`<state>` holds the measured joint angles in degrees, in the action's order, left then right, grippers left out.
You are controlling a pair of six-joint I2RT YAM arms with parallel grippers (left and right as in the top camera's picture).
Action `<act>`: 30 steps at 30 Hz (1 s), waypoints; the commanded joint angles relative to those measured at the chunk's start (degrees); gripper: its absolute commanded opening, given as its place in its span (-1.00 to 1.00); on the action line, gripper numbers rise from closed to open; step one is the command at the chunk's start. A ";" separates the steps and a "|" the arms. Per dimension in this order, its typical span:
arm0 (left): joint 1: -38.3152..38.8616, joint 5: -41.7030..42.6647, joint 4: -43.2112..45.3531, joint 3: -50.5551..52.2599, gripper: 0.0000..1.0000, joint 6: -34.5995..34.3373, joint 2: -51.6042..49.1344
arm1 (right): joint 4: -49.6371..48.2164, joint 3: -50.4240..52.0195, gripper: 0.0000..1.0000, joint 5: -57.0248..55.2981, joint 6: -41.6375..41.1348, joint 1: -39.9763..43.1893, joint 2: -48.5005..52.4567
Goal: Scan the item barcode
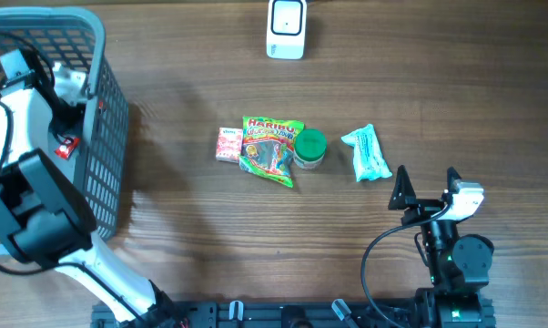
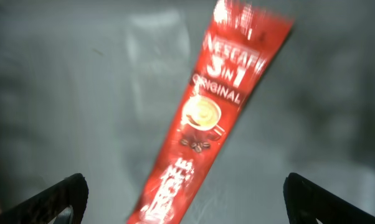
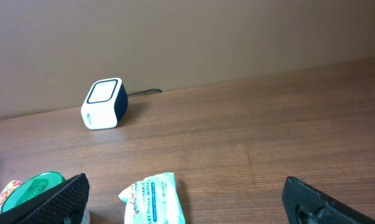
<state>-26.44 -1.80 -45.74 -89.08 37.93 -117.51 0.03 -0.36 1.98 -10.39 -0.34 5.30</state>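
Left gripper [image 2: 184, 193]: fingers spread wide, gripping nothing, inside the basket [image 1: 110, 109] at far left
Nescafé sachet [image 2: 212, 112]: red, blurred, print side up, framed between the open fingers, touching neither, grey basket floor behind
Right gripper [image 1: 427, 175]: wide open, empty, near right
Scanner [image 1: 286, 27]: white, far centre
Mid-table row: pink box [image 1: 228, 144], Haribo bag [image 1: 272, 150], green-lidded jar [image 1: 309, 146] side by side; tissue pack [image 1: 367, 153] just right of them
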 commanded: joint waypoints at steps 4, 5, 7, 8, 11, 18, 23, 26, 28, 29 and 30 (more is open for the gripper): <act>-1.81 5.03 -1.60 -0.04 0.74 2.38 -6.97 | -0.11 0.07 0.99 0.66 -0.26 -0.13 -0.13; -1.81 7.08 -2.43 -0.04 0.16 2.38 -7.85 | -0.13 0.07 1.00 0.68 -0.26 -0.13 -0.13; -1.81 8.90 -3.41 -0.04 -0.92 2.34 -8.20 | -0.13 0.07 1.00 0.66 -0.26 -0.13 -0.13; -1.81 8.87 -4.46 -0.07 -0.92 0.87 -8.02 | -0.13 0.07 0.99 0.66 -0.24 -0.13 -0.13; -2.03 8.85 -4.22 -1.18 -0.92 -8.22 -5.90 | -0.11 0.07 1.00 0.66 -0.24 -0.13 -0.13; -2.58 8.85 -4.57 -12.74 -0.92 -34.88 17.81 | -0.13 0.07 0.99 0.66 -0.28 -0.13 -0.13; -1.09 20.28 -12.74 -12.72 -0.92 -45.07 35.93 | -0.13 0.07 0.99 0.66 -0.26 -0.13 -0.13; 8.00 23.06 -17.97 -12.72 -0.92 -44.41 38.51 | -0.13 0.07 0.99 0.66 -0.26 -0.13 -0.13; 14.64 10.16 -18.56 -12.17 -0.92 -45.72 37.88 | -0.11 0.07 1.00 0.66 -0.24 -0.13 -0.13; 15.39 -0.17 -18.58 -12.15 -0.53 -49.77 37.27 | -0.13 0.07 0.99 0.66 -0.24 -0.13 -0.13; 14.03 -8.26 -18.60 -12.15 0.48 -53.70 36.81 | -0.11 0.07 0.99 0.66 -0.26 -0.13 -0.13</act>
<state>-11.79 11.64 -64.31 -101.71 -6.79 -79.33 0.05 -0.36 1.98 -10.39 -0.34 5.30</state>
